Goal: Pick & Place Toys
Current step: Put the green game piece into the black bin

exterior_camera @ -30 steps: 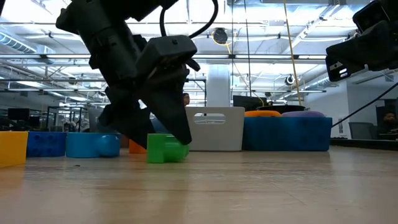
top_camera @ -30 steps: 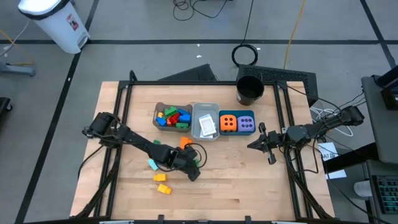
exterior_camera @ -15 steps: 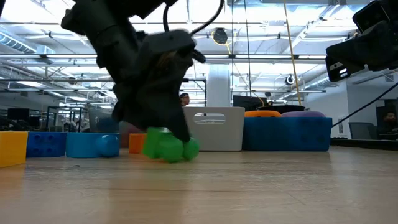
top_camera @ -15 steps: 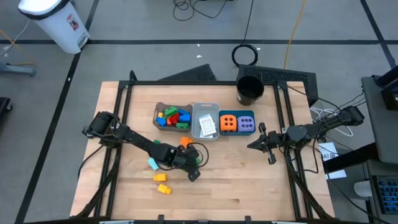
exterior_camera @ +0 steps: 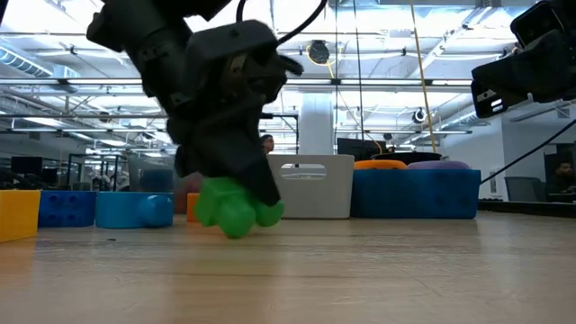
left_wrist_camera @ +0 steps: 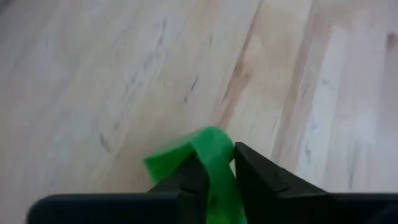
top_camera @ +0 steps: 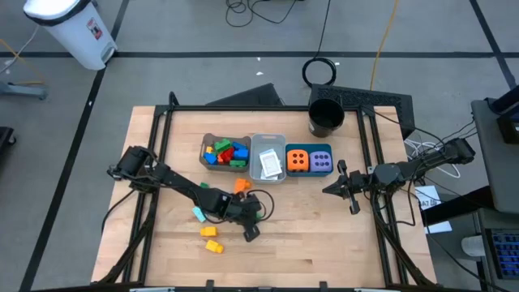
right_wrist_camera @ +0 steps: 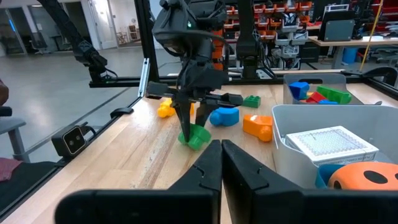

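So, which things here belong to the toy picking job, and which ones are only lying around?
Job:
- green brick, pinched in the left gripper
- loose yellow bricks, teal brick, orange brick
- dotted cubes, white cards

Lying about:
- black cup
- white container on the floor
- right gripper, waiting shut

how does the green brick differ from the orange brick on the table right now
The green brick is pinched in the left gripper and tilted; the orange brick lies free on the wood, nearer the bins. They differ in colour. Both are small plastic toys outside the bins.
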Robot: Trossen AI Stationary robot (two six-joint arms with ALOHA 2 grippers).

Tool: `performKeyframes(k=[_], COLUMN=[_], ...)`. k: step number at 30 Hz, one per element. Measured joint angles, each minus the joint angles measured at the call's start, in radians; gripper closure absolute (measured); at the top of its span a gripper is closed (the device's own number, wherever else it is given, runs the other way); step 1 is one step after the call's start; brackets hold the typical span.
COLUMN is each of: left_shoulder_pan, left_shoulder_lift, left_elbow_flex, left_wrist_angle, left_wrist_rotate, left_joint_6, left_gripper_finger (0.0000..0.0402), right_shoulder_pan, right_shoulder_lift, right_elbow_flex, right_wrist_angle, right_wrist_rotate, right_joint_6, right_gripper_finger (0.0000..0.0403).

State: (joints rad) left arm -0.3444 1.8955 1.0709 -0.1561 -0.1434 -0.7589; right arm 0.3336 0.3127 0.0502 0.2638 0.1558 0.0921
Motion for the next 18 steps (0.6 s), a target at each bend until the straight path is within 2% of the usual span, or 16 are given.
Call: performKeyframes(k=[6, 9, 15, 18], left_shoulder_pan=[0.006, 0.005, -0.005, -0.003], left_shoulder_lift=[-0.063, -0.141, -0.319, -0.419], left_elbow_flex=[-0.005, -0.004, -0.003, -0.001], left_wrist_angle=[-0.014, -0.030, -0.151, -0.202], left_wrist_rotate=[-0.014, -0.025, -0.157, -0.238], left_joint_6=[0.080, 0.127, 0.202, 0.245], left_gripper_finger=[0.0383, 0.0389, 0.0380, 0.0388], right_shoulder_pan=[0.000, 0.000, 0.000, 0.000], right_shoulder_lift=[0.000, 0.002, 0.002, 0.002], right_elbow_flex=[0.000, 0.000, 0.000, 0.000], right_wrist_angle=[0.001, 0.004, 0.006, 0.007], right_wrist_rotate=[0.000, 0.000, 0.000, 0.000], right_joint_6=[0.000, 0.000, 0.000, 0.000], right_gripper_finger=[0.0401, 0.0399, 0.0401, 0.0401])
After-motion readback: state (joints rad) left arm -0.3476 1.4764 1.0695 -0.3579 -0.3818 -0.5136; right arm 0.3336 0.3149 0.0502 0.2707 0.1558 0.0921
